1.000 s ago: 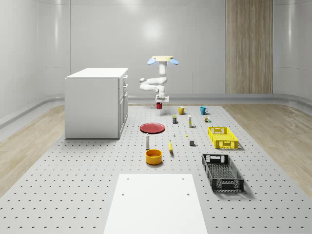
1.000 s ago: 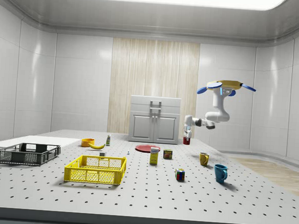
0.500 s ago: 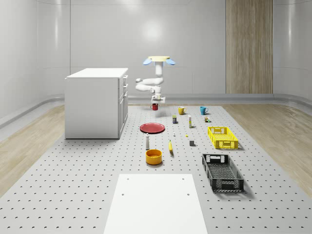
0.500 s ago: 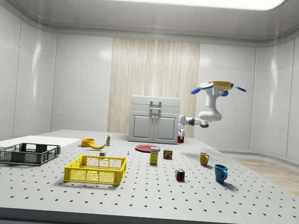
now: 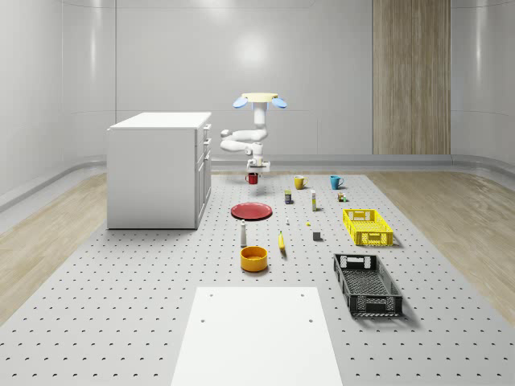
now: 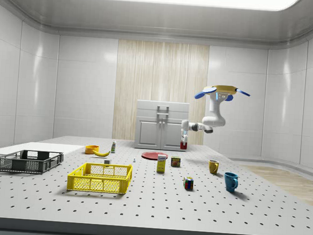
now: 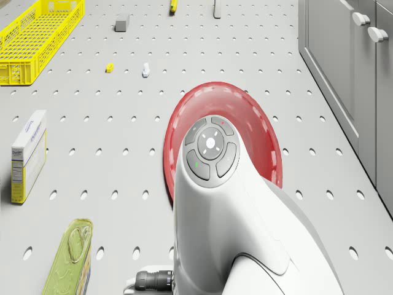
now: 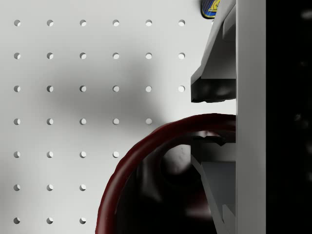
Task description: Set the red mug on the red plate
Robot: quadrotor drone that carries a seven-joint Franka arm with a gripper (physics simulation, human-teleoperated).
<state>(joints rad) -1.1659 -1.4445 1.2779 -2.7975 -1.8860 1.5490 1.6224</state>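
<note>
Red mug (image 5: 253, 178) is clamped by its rim in your tool (image 5: 253, 171), drone (image 5: 257, 99) hovering near the red plate (image 5: 252, 211), clear for carrying.

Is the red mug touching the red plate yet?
Apart. The side view shows the red mug held in the gripper, clear air beneath it, above and to the right of the red plate.

The quadrotor drone with blue rotor guards (image 5: 259, 100) hovers in the air above the perforated grey floor (image 5: 121, 305), beside the white cabinet (image 5: 157, 169). Its white seven-joint arm (image 5: 241, 141) hangs below the body, bends at the elbow and ends with the wrist pointing down. The two-finger gripper (image 5: 253, 170) is clamped on the rim of the red mug (image 5: 253, 178), one finger (image 8: 214, 73) outside the wall and the other inside.
</note>
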